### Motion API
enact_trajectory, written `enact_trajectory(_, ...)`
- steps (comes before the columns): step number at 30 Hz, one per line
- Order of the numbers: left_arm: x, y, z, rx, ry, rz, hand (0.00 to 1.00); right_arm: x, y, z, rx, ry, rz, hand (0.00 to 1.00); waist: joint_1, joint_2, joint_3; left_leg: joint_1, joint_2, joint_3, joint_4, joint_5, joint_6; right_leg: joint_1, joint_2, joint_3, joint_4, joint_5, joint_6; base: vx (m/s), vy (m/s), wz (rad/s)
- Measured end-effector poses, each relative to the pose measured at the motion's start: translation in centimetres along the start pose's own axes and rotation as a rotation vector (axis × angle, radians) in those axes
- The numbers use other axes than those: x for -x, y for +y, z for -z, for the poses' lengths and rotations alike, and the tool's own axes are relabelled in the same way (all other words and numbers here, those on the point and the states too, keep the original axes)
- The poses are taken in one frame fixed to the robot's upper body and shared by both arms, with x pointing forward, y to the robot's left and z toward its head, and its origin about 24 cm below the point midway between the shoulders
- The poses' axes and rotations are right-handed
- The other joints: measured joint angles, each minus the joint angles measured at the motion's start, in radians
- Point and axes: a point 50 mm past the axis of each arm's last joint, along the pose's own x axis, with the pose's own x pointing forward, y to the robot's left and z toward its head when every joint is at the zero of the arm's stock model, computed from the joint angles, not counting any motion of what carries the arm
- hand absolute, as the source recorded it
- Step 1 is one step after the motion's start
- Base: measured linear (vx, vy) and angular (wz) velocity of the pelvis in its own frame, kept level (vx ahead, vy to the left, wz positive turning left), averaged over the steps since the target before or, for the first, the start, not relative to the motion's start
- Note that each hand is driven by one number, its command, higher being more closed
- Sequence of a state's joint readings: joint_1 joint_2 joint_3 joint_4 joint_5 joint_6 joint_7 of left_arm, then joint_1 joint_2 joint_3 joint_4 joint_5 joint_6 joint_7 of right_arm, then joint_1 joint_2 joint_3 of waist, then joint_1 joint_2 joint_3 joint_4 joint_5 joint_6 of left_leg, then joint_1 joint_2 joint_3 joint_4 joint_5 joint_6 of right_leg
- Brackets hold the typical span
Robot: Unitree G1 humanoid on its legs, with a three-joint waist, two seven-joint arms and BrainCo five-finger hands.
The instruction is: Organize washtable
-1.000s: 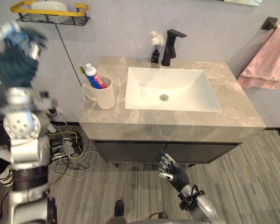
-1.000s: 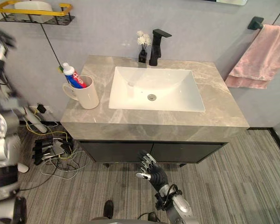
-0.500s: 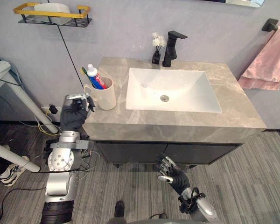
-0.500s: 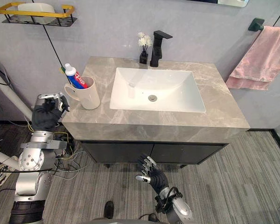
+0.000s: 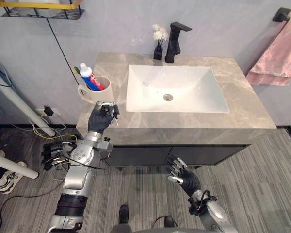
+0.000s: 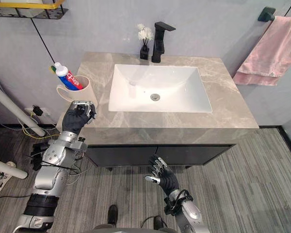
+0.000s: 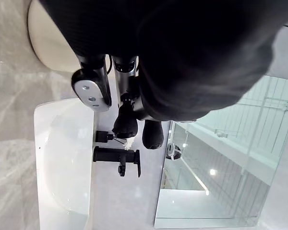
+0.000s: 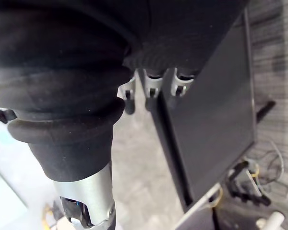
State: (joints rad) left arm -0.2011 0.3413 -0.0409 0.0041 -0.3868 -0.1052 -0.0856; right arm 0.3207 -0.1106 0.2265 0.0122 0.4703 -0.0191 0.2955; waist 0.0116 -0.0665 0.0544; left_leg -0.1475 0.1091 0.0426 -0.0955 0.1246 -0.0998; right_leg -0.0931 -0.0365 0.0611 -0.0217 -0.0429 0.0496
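A white mug (image 5: 96,92) holding a toothpaste tube (image 5: 89,77) and a toothbrush stands at the left end of the grey marble counter (image 5: 184,119). My left hand (image 5: 102,118) hovers over the counter's front left corner, just in front of the mug, its fingers (image 7: 91,90) curled with nothing in them. The mug (image 7: 48,45) sits close behind that hand in the left wrist view. My right hand (image 5: 184,177) hangs low before the dark cabinet (image 8: 206,120), fingers (image 8: 151,84) spread and empty.
A white basin (image 5: 174,90) fills the counter's middle. A black faucet (image 5: 174,36) and a small vase of white flowers (image 5: 158,41) stand behind it. A pink towel (image 5: 276,56) hangs at the right, a wire shelf (image 5: 39,7) at the upper left.
My left arm has swung down from high on the left to the counter's front left corner beside the mug. The camera has shifted slightly. The right hand has barely moved.
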Motion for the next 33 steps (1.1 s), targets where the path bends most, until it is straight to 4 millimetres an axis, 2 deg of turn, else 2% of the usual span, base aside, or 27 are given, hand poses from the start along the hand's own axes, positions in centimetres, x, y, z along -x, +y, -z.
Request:
enact_trajectory(6,-0.3,0.2,0.4,0.016,0.023,-0.01,1.0,-0.2,0.0,-0.2,0.007,-0.004,-0.006,0.0,-0.001,-0.021,0.016,-0.001,0.001,0.014,0.0,-0.002,0.001,-0.001,0.0,0.014,-0.007,0.005,0.008,0.04,-0.017,-0.06)
enact_trajectory(11,-0.3,0.6,1.0,0.035,0.051,-0.028,1.0,-0.1,0.0,-0.1,0.009,0.001,-0.009,0.0,-0.001,-0.022,0.019,-0.003,0.002,0.015,0.0,-0.004,0.001,-0.003,0.0,0.016,-0.01,0.006,0.009,0.01,-0.002,-0.01)
enact_trajectory(33,-0.1,1.6,0.5,0.061,0.001,-0.105,1.0,-0.1,0.2,0.1,0.022,0.022,-0.031,0.0,-0.001,-0.034,0.04,-0.002,0.0,0.012,-0.001,-0.004,0.001,-0.002,-0.001,0.012,-0.006,0.007,0.01,0.0,0.0,0.0)
